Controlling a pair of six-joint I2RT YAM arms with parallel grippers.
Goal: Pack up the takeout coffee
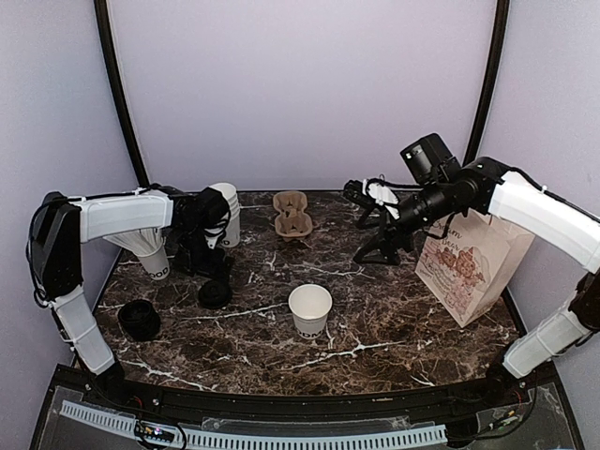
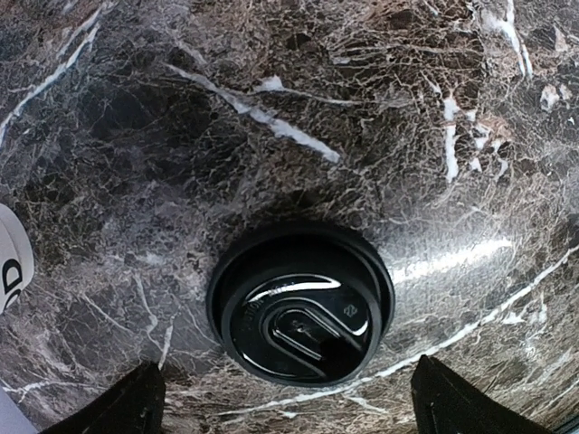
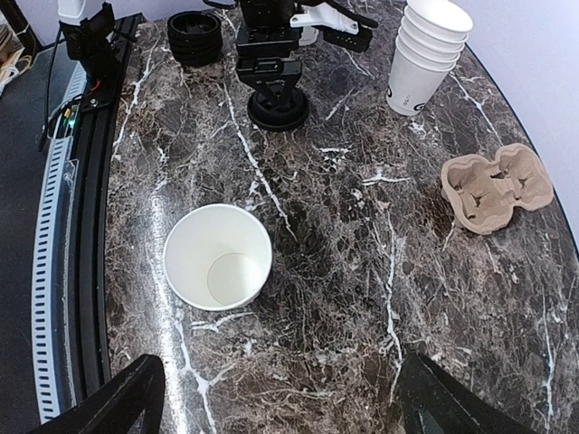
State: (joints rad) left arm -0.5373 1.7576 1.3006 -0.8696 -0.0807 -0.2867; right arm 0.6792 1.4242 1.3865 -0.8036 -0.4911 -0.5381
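Left hand [image 2: 288,407] wide, gripping nothing, hovering over black lid [image 2: 300,306], which lies flat on surface [image 2: 271,108], lower centre of wrist view. Right hand [image 3: 280,402] wide, empty, raised upper right overhead. White cup [image 1: 309,309] upright, lidless, mid-frame.

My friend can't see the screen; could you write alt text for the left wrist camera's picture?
A round black plastic lid lies flat on a dark marble table, between the two wide-apart fingertips of the left claw, neither touching it. The edge of a white cup peeks in at far left.
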